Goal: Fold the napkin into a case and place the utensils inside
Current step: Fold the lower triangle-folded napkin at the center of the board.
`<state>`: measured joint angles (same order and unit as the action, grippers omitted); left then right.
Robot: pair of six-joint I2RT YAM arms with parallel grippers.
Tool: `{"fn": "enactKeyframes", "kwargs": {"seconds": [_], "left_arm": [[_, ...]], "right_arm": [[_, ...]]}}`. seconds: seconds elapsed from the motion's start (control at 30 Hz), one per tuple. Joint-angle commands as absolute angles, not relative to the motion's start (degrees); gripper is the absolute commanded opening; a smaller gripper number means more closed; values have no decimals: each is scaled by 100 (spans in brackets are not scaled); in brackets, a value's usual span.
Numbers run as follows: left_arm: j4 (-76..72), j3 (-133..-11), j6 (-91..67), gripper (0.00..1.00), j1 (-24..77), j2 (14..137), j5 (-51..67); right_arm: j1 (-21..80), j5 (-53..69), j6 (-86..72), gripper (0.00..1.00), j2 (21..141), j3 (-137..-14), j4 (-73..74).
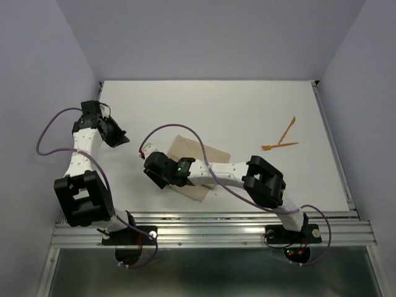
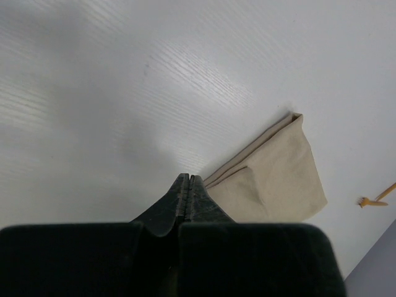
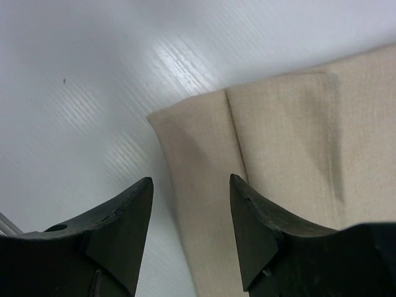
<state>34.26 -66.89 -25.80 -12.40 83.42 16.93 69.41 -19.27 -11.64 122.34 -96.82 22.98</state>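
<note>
The napkin (image 1: 204,154) lies folded into a layered tan oblong in the middle of the table, the case shape. My right gripper (image 1: 154,174) hovers over its left end. In the right wrist view the right gripper (image 3: 190,181) is open, its fingers straddling the edge of the folded cloth (image 3: 291,142) with nothing held. My left gripper (image 1: 122,139) is off to the left, apart from the cloth. The left wrist view shows the left gripper (image 2: 187,180) shut and empty, the napkin (image 2: 278,179) beyond it. Two orange utensils (image 1: 286,131) (image 1: 279,146) lie at the far right; both utensils (image 2: 377,197) also show there.
The white table (image 1: 247,105) is walled by lilac panels at the back and sides. A metal rail (image 1: 204,226) runs along the near edge. Purple cables (image 1: 179,129) loop over both arms.
</note>
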Motion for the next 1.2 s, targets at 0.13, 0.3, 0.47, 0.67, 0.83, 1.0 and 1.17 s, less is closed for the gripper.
{"fn": "enactKeyframes", "kwargs": {"seconds": [0.13,0.3,0.47,0.67,0.83,1.0,1.17], "left_arm": [[3498,-6399,-2549,0,-1758,7902,1802],[3445,-6319,-2566,0,-1784,7893,1863],[3437,-6293,-2566,0,-1802,7875,1837],[3401,-6223,-2584,0,-1819,7849,1854],[3366,-6170,-2593,0,-1819,7796,1863],[3287,-6012,-2593,0,-1819,7761,1977],[3164,-5766,-2593,0,-1819,7708,2092]], "right_arm": [[7154,-2206,-484,58,12769,-10484,1863],[7154,-2241,-369,58,13104,-10661,1863],[7207,-2355,-352,55,13306,-10626,1749],[7207,-2575,-413,32,13394,-10512,1459],[7207,-2365,-431,5,13272,-10494,1380],[7146,-1689,-562,1,12964,-10415,1389],[6883,-915,-782,1,12744,-10476,1572]]}}
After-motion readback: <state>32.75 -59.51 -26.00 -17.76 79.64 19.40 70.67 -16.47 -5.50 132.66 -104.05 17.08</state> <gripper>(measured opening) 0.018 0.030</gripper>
